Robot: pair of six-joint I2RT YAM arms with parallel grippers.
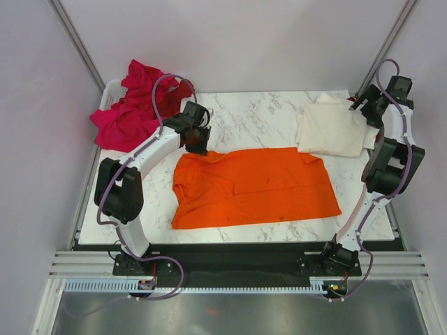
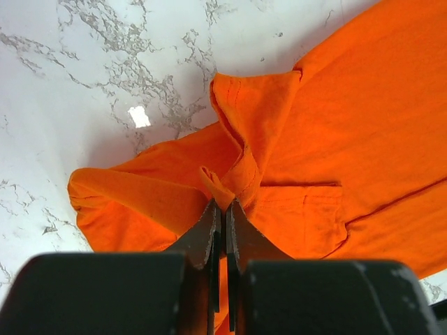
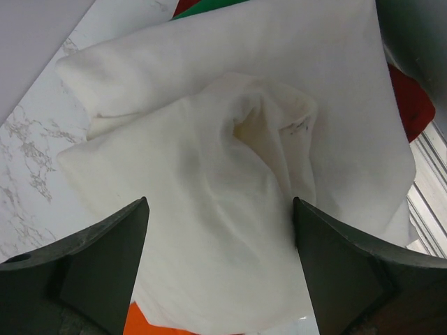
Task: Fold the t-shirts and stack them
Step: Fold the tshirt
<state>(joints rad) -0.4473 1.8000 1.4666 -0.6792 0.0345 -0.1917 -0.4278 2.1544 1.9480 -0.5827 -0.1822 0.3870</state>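
The bright orange t-shirt [image 1: 255, 186] lies spread across the middle of the marble table. My left gripper [image 1: 198, 142] is at its far left corner, shut on a pinched fold of the orange t-shirt [image 2: 230, 178]. The cream-white t-shirt [image 1: 333, 128] lies folded at the far right; in the right wrist view it [image 3: 230, 174] fills the frame. My right gripper [image 1: 364, 105] hovers above it, open and empty, fingers [image 3: 105, 258] wide apart. Magenta-pink t-shirts [image 1: 129, 118] and a dark red one [image 1: 180, 91] are heaped at the far left.
The pink heap sits in a white basket [image 1: 109, 91] off the table's far left corner. The marble tabletop [image 1: 251, 118] shows behind the orange shirt. Grey walls close in the sides. A green and red patch [image 3: 202, 5] shows beyond the cream shirt.
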